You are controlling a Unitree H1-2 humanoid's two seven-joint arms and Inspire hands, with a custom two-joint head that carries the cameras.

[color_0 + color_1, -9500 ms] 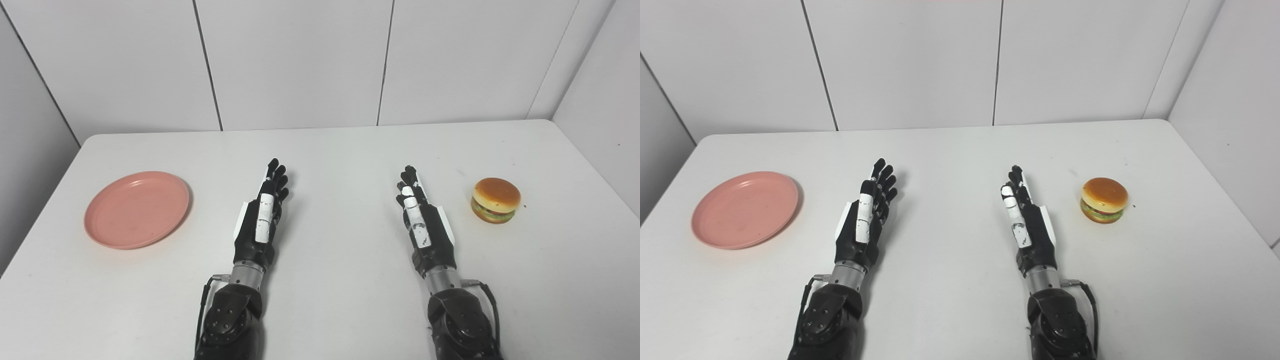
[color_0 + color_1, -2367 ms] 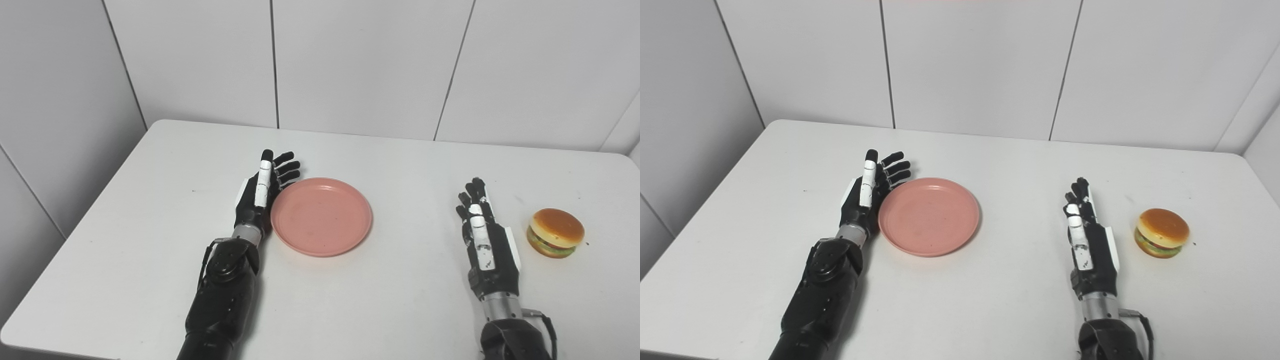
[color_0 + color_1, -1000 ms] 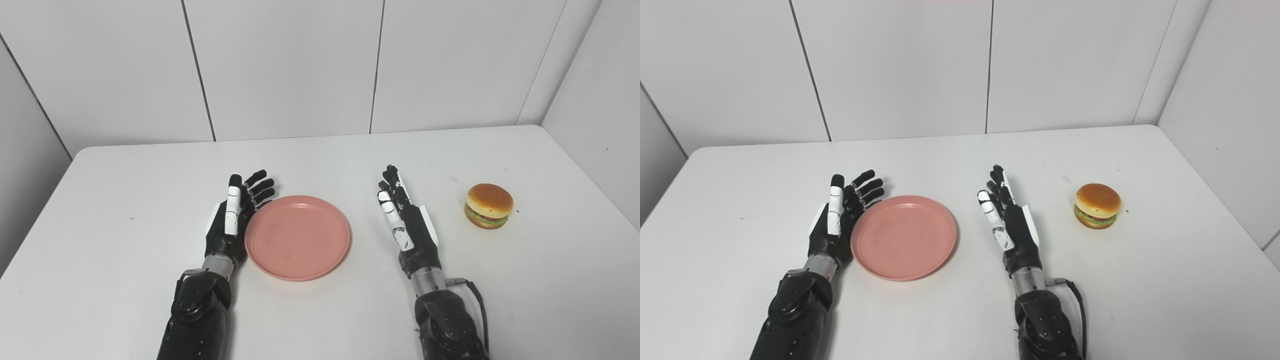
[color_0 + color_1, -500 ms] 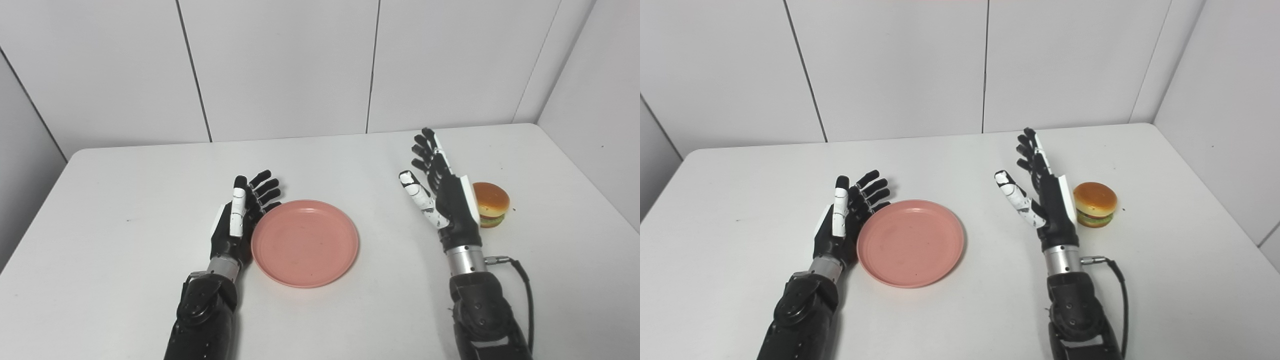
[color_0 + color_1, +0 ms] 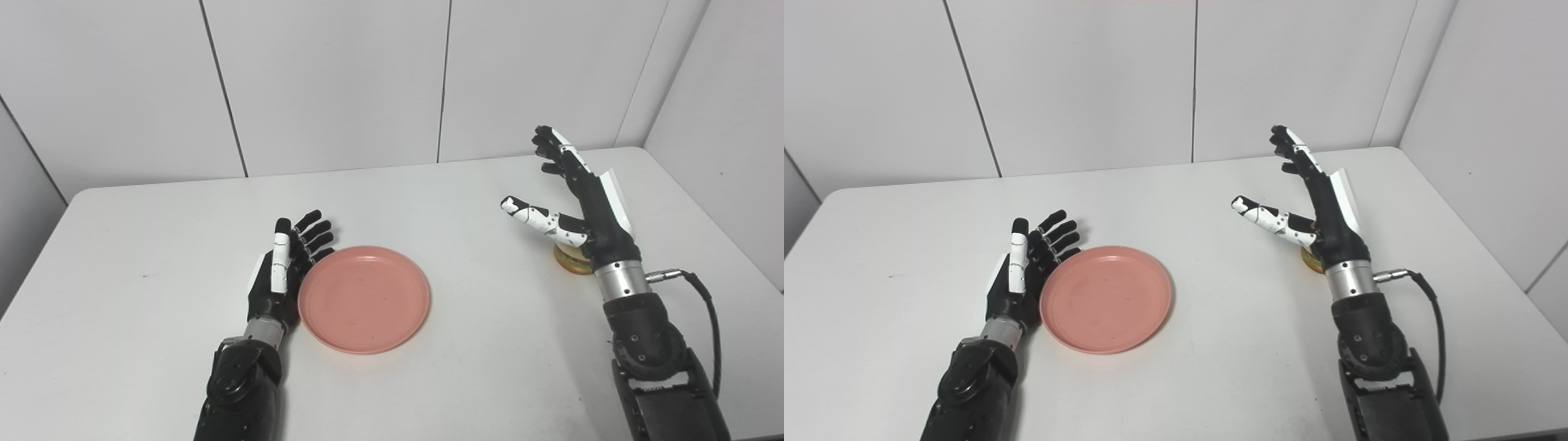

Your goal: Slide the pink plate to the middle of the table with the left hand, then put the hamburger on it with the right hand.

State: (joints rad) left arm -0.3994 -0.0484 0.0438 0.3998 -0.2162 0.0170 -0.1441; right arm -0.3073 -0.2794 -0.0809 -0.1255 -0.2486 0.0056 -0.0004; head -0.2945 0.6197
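The pink plate (image 5: pixel 364 299) lies flat near the middle of the white table (image 5: pixel 153 239). My left hand (image 5: pixel 282 272) is open, resting edge-on against the plate's left rim, fingers stretched out past the far-left rim. My right hand (image 5: pixel 582 196) is open, raised above the table with thumb spread to the left. It hovers over the hamburger (image 5: pixel 571 259), which it mostly hides; only a sliver of bun shows below the palm, also in the right eye view (image 5: pixel 1311 258).
White panelled walls close in behind the table and at the right. The table's right edge (image 5: pixel 723 239) runs well clear of the hamburger. A cable (image 5: pixel 704 306) loops from my right wrist.
My right hand has lifted and moved right, from beside the hamburger to above it, thumb spread wider. The left hand and plate stay together; the camera has shifted slightly.
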